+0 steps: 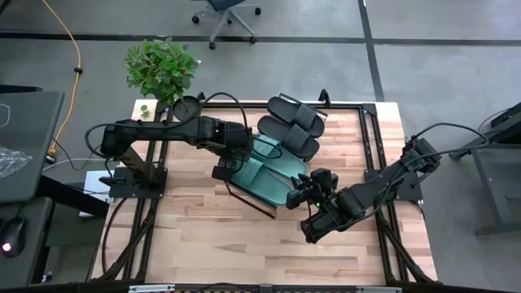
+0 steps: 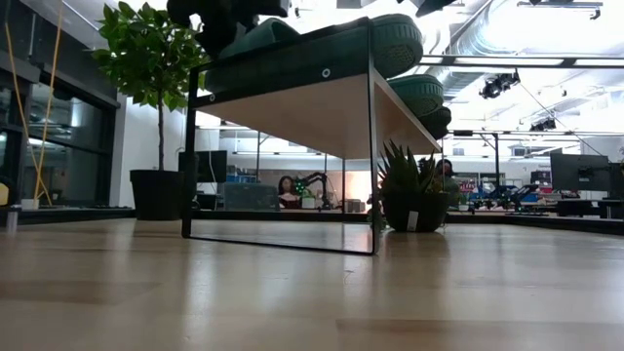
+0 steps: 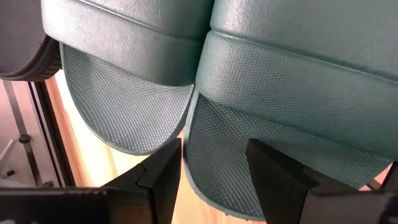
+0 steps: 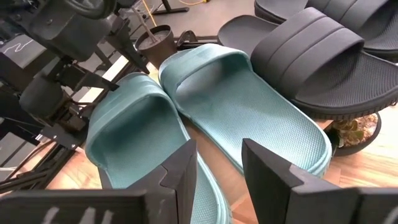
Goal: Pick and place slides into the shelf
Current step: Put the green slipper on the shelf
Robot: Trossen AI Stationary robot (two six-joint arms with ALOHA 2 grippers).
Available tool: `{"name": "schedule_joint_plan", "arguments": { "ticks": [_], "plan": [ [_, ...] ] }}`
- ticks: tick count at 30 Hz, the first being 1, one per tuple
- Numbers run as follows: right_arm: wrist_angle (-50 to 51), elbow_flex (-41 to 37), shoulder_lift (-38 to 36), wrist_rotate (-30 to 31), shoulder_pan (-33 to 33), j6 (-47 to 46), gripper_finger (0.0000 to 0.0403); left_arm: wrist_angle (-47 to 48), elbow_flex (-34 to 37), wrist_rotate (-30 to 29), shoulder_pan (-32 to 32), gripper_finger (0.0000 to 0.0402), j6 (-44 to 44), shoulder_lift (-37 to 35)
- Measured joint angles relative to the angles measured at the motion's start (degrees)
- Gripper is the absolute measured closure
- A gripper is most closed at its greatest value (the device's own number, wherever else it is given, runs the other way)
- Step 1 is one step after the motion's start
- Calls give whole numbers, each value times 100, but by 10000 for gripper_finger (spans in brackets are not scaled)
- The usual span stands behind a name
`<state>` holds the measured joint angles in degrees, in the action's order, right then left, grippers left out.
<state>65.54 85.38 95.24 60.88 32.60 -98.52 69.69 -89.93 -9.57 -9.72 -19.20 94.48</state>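
From above, all four slides sit on the shelf (image 1: 244,191) in the middle of the tabletop (image 1: 244,244): the two teal slides (image 1: 273,167) side by side, the two black slides (image 1: 293,122) just beyond them toward the far edge. My left gripper (image 1: 228,167) hangs over the teal pair's near-left end, my right gripper (image 1: 303,195) at their other end.

At table height, the shelf's slanted board (image 2: 322,112) stands on its thin dark frame (image 2: 371,166), with teal soles (image 2: 395,44) showing along its top edge and a potted plant (image 2: 409,195) behind.

Through my left wrist, my fingers (image 3: 161,171) are parted, holding nothing, just over the rounded ends of both teal slides (image 3: 267,93).

Through my right wrist, my fingers (image 4: 183,168) are likewise spread and empty above the teal pair (image 4: 249,106); the black slides (image 4: 317,56) lie beside them.
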Motion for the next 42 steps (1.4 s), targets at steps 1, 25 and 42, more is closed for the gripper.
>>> {"name": "schedule_joint_plan", "arguments": {
  "ticks": [1, 25, 42],
  "plan": [
    [0, 0, 0, 18, 0, 0, 286, 26, 0, 7, 0, 228, 0, 0],
    [4, 0, 0, 28, 0, 1, 286, 300, 2, 254, -153, 228, -140, -234],
    [-20, 0, 0, 39, 0, 0, 286, 211, 2, 11, -135, 228, -282, -256]
  ]
}}
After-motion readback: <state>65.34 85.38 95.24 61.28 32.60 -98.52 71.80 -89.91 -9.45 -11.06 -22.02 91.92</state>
